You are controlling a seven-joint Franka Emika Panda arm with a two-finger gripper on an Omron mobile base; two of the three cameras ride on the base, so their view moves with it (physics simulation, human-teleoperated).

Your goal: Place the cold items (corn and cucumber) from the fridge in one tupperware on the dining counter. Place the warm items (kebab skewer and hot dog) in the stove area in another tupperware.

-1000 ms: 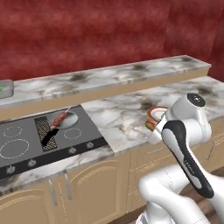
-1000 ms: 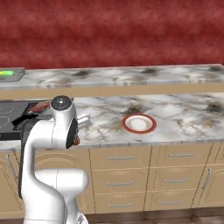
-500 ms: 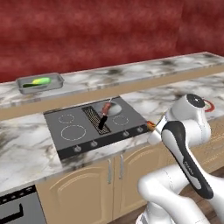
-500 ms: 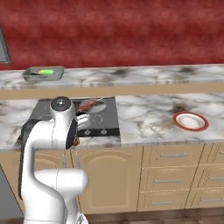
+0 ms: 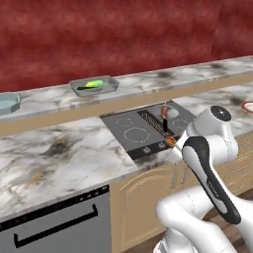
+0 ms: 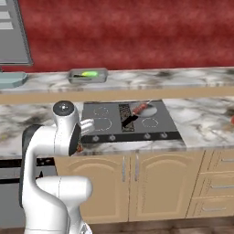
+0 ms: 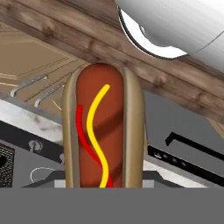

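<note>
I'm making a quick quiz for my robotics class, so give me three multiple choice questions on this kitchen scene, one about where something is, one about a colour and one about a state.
1. Where does the kebab skewer lie?
A. on the stovetop
B. in the tupperware
C. on the floor

2. What colour is the wall behind the counters?
A. white
B. dark red
C. blue

3. What is the gripper doing?
A. hanging open over the dishwasher
B. shut on the hot dog
C. pushing a drawer

Answers:
1. A: the right base view shows the skewer on the black cooktop, by the right rear burner.
2. B: both base views show a deep red wall.
3. B: the hand view shows the hot dog rising from between the finger tips.
</note>
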